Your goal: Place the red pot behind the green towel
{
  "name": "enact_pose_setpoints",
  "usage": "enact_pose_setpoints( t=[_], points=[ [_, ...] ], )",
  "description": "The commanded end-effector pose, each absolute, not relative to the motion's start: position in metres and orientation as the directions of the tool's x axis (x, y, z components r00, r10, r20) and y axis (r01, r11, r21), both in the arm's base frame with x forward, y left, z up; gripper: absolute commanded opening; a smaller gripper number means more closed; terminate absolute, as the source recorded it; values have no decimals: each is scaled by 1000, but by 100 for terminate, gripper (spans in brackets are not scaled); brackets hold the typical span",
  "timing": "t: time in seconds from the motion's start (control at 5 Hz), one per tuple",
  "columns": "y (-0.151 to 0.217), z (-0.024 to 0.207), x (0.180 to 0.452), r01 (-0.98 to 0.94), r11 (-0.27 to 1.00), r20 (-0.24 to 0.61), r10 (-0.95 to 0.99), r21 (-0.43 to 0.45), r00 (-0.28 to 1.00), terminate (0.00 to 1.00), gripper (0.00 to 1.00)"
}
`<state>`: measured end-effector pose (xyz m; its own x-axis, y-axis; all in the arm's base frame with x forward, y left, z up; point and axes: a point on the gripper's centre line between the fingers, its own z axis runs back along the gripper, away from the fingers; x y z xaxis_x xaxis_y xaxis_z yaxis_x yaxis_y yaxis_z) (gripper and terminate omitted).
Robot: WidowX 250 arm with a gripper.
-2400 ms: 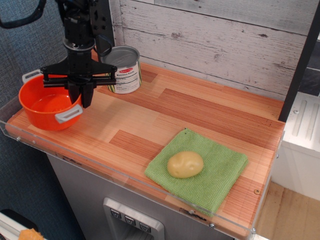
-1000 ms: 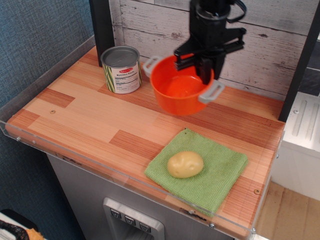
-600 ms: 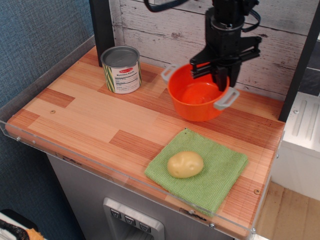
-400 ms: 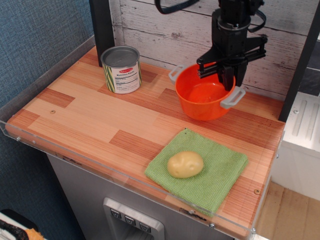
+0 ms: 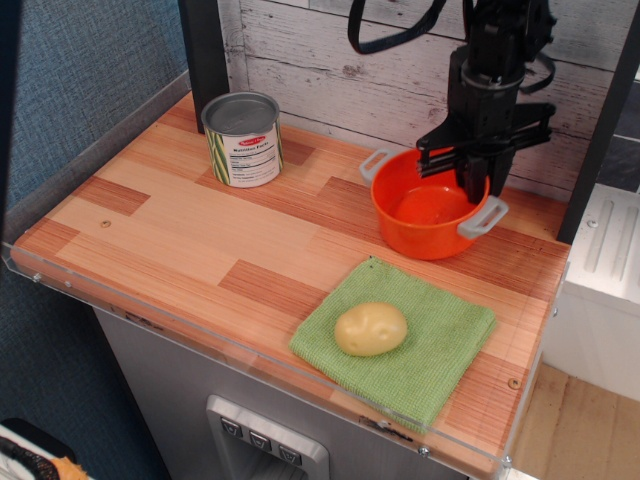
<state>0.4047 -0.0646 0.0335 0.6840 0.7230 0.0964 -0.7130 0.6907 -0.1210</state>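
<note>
The red pot [image 5: 425, 212], orange-red with two light grey loop handles, sits low over the wooden counter just behind the green towel [image 5: 400, 342]. My gripper [image 5: 474, 185] comes down from above and is shut on the pot's right rim, next to the right handle. I cannot tell whether the pot rests on the wood or hangs just above it. The light green towel lies flat at the front right, with a yellow potato [image 5: 370, 329] on its middle.
A silver tin can [image 5: 243, 139] with a striped label stands at the back left. A white plank wall [image 5: 370, 70] runs behind the counter. A clear plastic lip [image 5: 200, 335] edges the front and left. A dark post [image 5: 600, 130] stands at the right.
My gripper has carried the pot from the far left of the counter across to the right, and lowered it behind the towel. The can, towel and potato have not moved.
</note>
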Motion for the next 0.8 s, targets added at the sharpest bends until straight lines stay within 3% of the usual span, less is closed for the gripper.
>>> enact_pose_setpoints(
  t=[0.0,0.4,0.6],
  points=[
    [-62,47,420,-676,716,103,696,-175,711,0,100],
    [-55,65,422,-653,705,56,690,-276,722,0,100],
    [-48,87,418,-643,698,85,695,-315,714,0,100]
  ],
)
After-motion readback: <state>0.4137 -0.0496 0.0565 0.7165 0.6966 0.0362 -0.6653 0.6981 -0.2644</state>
